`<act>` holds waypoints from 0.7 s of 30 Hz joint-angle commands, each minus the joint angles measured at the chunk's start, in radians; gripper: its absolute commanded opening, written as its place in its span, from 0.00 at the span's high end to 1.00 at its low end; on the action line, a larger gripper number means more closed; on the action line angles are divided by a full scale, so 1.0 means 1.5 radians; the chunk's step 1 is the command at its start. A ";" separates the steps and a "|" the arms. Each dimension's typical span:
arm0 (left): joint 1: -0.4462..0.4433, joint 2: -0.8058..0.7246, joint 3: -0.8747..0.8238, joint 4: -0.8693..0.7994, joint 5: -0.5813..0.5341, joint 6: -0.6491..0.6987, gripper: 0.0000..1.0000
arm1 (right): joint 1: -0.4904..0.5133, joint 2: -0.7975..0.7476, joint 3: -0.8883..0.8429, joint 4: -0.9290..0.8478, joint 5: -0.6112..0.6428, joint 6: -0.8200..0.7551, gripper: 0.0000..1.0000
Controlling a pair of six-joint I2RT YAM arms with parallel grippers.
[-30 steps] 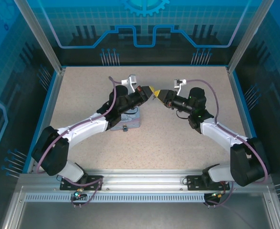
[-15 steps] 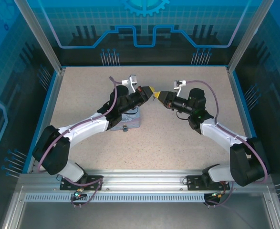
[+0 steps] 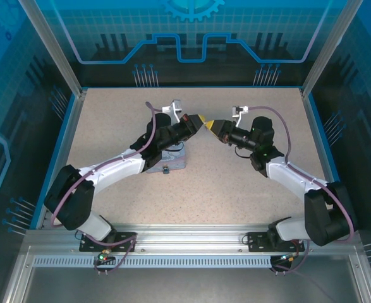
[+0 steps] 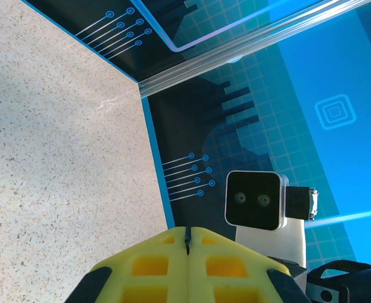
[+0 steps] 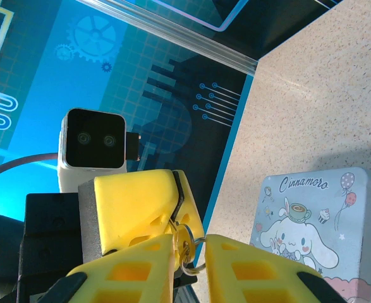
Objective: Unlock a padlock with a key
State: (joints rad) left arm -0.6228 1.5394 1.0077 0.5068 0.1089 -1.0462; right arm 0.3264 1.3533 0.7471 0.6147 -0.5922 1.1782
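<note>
Above the middle of the table my left gripper (image 3: 200, 120) and right gripper (image 3: 214, 125) meet tip to tip. In the right wrist view the left gripper (image 5: 180, 211) is shut, with a small brass key (image 5: 184, 238) on a wire ring (image 5: 191, 268) hanging from its tips. My right gripper (image 5: 189, 247) has its yellow fingers (image 5: 131, 271) drawn in on both sides of that ring, and key and ring span the narrow gap. In the left wrist view the left gripper (image 4: 187, 232) shows a thin dark edge in its slit. The tiny dark padlock (image 3: 165, 169) lies on the table below the left forearm.
A pale-blue tin (image 3: 176, 158) with a cartoon print lies under the left arm, beside the padlock; the tin (image 5: 321, 230) also shows in the right wrist view. Blue walls (image 3: 185, 38) and metal posts enclose the speckled table (image 3: 236, 183).
Both arms hold nearly the same pose, grippers tip to tip. The tin and the padlock have not moved.
</note>
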 commanded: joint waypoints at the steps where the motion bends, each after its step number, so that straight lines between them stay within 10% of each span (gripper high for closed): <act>1: 0.003 0.010 0.025 0.025 0.004 -0.002 1.00 | -0.004 0.005 -0.003 0.024 -0.013 0.004 0.80; 21: -0.002 0.022 0.021 0.049 0.001 -0.017 1.00 | -0.003 0.003 -0.002 0.027 -0.012 0.014 0.93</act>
State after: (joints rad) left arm -0.6228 1.5574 1.0130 0.5381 0.1081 -1.0710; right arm 0.3260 1.3548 0.7471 0.6224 -0.5919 1.1999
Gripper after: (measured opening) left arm 0.053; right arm 0.081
